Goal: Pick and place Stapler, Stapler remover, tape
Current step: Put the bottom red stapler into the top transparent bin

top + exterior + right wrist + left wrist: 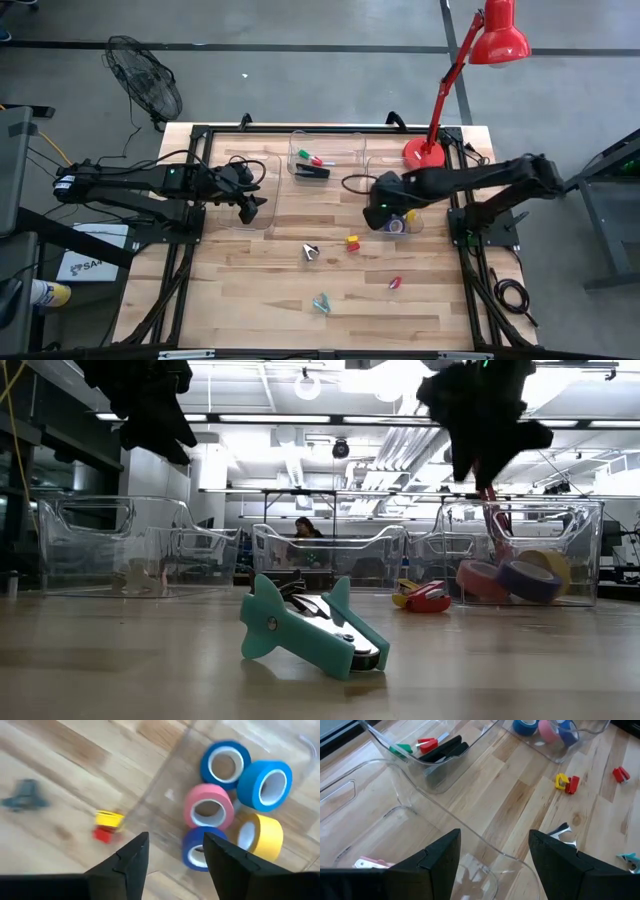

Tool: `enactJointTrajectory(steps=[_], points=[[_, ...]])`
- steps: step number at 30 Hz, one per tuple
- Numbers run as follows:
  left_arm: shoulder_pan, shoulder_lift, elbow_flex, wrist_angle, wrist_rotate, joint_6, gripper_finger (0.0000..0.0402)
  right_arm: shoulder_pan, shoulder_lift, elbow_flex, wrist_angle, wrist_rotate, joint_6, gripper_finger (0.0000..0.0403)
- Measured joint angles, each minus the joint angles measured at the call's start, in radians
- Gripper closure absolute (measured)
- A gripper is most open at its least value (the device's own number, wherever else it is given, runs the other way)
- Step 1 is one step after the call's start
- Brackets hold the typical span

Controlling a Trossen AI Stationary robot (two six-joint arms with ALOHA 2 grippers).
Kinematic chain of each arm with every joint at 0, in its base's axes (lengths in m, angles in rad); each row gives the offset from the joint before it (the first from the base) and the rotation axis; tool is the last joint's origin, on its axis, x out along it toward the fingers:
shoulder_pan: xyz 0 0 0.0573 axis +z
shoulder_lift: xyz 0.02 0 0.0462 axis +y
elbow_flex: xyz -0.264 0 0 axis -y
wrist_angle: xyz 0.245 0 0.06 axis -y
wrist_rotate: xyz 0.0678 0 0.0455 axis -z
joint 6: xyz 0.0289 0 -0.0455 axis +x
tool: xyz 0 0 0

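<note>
The black stapler lies in the middle clear bin, beside red and green items; it also shows in the left wrist view. The tape rolls, blue, teal-blue, pink, yellow and purple, lie in the right clear bin. Several staple removers lie on the table: teal, black and silver, yellow and red, red. My left gripper is open and empty above the near rim of the left clear bin. My right gripper is open and empty above the right bin's near left edge.
A red desk lamp stands at the table's far right, its arm reaching up and out past the far edge. A small pink and white item lies in the left bin. Bare wood lies between the bins and the near edge, around the scattered removers.
</note>
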Motion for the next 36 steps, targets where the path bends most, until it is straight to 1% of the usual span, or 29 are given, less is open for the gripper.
enactJointTrajectory(steps=[6,11,15,19,22,28,31,36], points=[[0.0,0.0,0.0,0.001,0.0,0.0,0.0172,0.07,-0.121,0.001,0.07,-0.033,-0.08,0.0226],[0.0,0.0,0.0,0.004,0.0,0.0,0.0172,0.153,-0.174,0.001,0.103,-0.095,-0.202,0.023],[0.0,0.0,0.0,0.003,0.0,0.0,0.0172,0.234,-0.179,0.001,0.106,-0.116,-0.335,0.023],[0.0,0.0,0.0,0.007,0.0,0.0,0.0172,0.321,-0.168,0.001,0.115,-0.115,-0.55,0.0229],[0.0,0.0,0.0,0.007,0.001,0.0,0.0172,0.379,-0.15,0.001,0.114,-0.099,-0.666,0.0229],[0.0,0.0,0.0,0.008,0.001,0.0,0.0172,0.439,-0.058,0.001,0.114,-0.105,-0.756,0.0229],[0.0,0.0,0.0,0.008,0.001,0.0,0.0172,0.453,0.012,0.001,0.114,-0.132,-0.791,0.0229],[0.0,0.0,0.0,0.008,0.002,-0.003,0.0172,0.457,0.139,0.001,0.113,-0.212,-0.828,0.0225]])
